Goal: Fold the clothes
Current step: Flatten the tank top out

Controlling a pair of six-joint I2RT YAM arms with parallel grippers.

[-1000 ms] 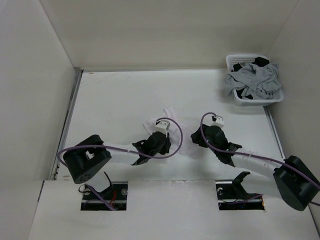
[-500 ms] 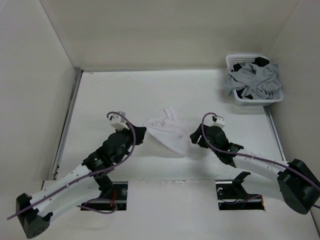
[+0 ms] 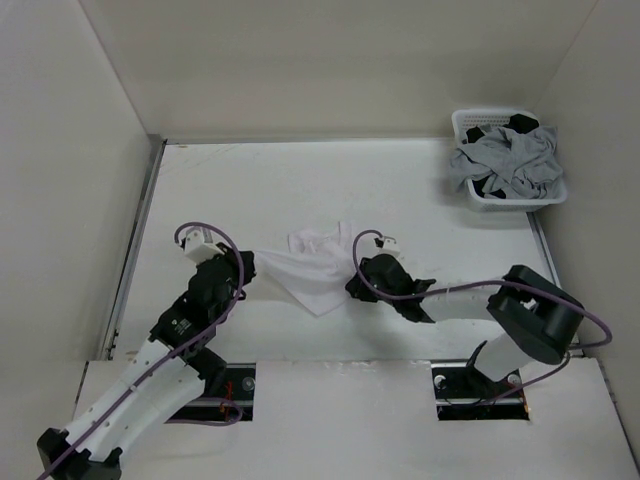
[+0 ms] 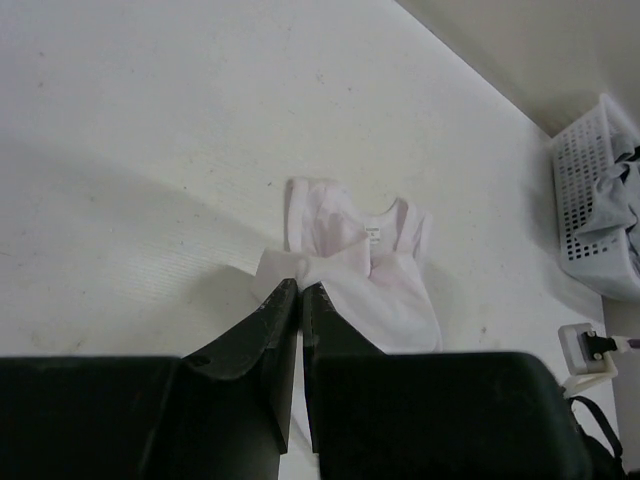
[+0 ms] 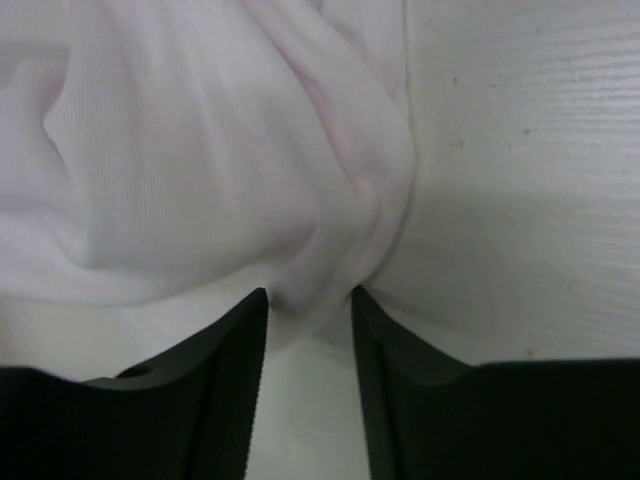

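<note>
The left gripper [image 4: 300, 288] clamps the nine-o'clock edge of the thin plain white T-shirt [image 3: 312, 268] — the right gripper [image 5: 308, 295] straddles its three-o'clock fold, fingers apart, grip unclear.

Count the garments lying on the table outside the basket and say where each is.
1. The white T-shirt lies crumpled mid-table, between the left gripper and the right gripper; more could hide beneath it. The grey and black garments sit in the basket, far right.
</note>
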